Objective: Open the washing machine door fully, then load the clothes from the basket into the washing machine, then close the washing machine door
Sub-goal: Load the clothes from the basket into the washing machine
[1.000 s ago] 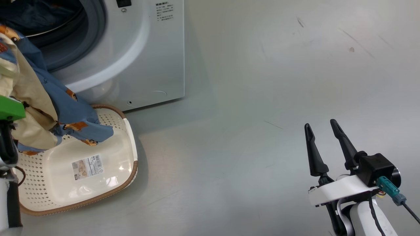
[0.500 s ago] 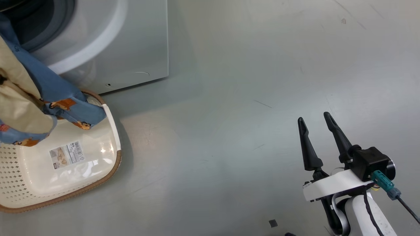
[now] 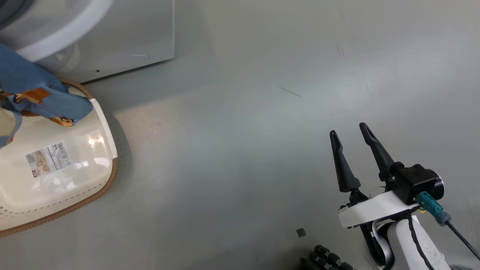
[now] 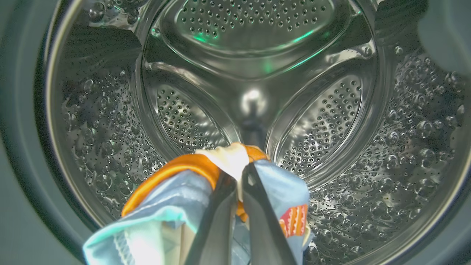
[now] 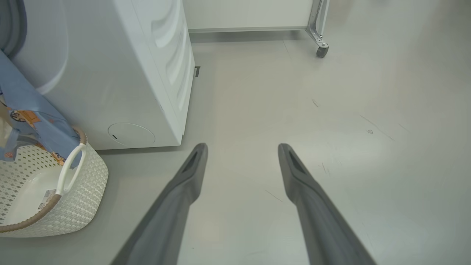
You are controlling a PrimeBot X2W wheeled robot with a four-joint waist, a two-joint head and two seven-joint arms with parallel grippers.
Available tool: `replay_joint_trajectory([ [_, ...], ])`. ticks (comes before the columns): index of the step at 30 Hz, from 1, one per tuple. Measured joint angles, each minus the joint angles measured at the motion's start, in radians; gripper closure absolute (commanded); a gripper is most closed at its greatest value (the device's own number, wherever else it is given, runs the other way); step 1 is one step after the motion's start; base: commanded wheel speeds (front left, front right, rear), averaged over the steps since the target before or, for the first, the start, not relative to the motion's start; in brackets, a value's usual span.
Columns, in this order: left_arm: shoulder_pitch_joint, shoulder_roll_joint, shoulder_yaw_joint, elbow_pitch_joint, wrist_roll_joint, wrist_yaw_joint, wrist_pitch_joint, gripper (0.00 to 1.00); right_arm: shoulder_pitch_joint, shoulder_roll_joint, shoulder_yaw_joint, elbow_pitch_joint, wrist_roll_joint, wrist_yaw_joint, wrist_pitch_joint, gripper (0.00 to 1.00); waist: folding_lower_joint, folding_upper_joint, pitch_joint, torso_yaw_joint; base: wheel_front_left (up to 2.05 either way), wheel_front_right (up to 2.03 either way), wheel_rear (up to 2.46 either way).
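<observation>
My left gripper [image 4: 239, 175] is shut on the clothes [image 4: 176, 195], a light blue garment with orange and cream parts, held at the mouth of the washing machine's steel drum [image 4: 331, 110]. In the head view the clothes' tail [image 3: 45, 99] hangs over the far edge of the cream basket [image 3: 108, 165], which stands on the floor in front of the white washing machine [image 3: 112, 37]. My right gripper [image 3: 348, 129] is open and holds nothing, high over the floor far to the right of the basket [image 5: 84, 184]. The washing machine door is out of view.
Grey floor stretches between the washing machine [image 5: 121, 73] and my right gripper [image 5: 243, 147]. A metal leg with a caster [image 5: 322, 49] stands at the back by a white wall base. A small dark square [image 3: 300, 232] lies on the floor near black ribbed parts [image 3: 326, 258].
The head camera has turned, so machine and basket slid left and up in the picture. The garment's tail still hangs over the basket's far edge. The right gripper stays open.
</observation>
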Motion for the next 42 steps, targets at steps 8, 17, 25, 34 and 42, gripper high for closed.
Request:
replay_joint_trajectory([
  [8, -0.081, 0.02, 0.003, 0.09, 0.001, -0.005, -0.009, 1.0, -0.003, 0.001, -0.002, -0.009, 0.0, 0.0, 0.0, 0.0, 0.0, 0.0, 0.069, -0.023, 0.0, 0.0, 0.0],
  [17, -0.18, 0.035, -0.028, 0.132, 0.018, -0.039, -0.049, 1.0, -0.003, 0.0, 0.001, -0.022, -0.001, 0.0, 0.0, 0.0, 0.0, 0.0, 0.128, -0.031, 0.0, 0.0, 0.0],
  [25, -0.283, 0.072, -0.029, 0.174, 0.033, -0.057, -0.131, 1.0, -0.002, 0.0, 0.004, -0.025, -0.002, 0.0, 0.0, 0.0, 0.0, 0.0, 0.164, -0.038, 0.0, 0.0, 0.0],
  [34, -0.353, 0.064, -0.038, 0.212, 0.041, -0.066, -0.172, 1.0, -0.002, -0.002, 0.004, -0.027, -0.003, 0.0, 0.0, 0.0, -0.0001, 0.0, 0.173, -0.042, 0.0, 0.0, 0.0],
  [42, -0.353, 0.074, -0.098, 0.337, 0.115, -0.071, -0.17, 1.0, -0.001, -0.002, 0.006, -0.026, -0.005, 0.0, 0.0, 0.0, -0.0001, 0.0, 0.172, -0.047, 0.0, 0.0, 0.0],
])
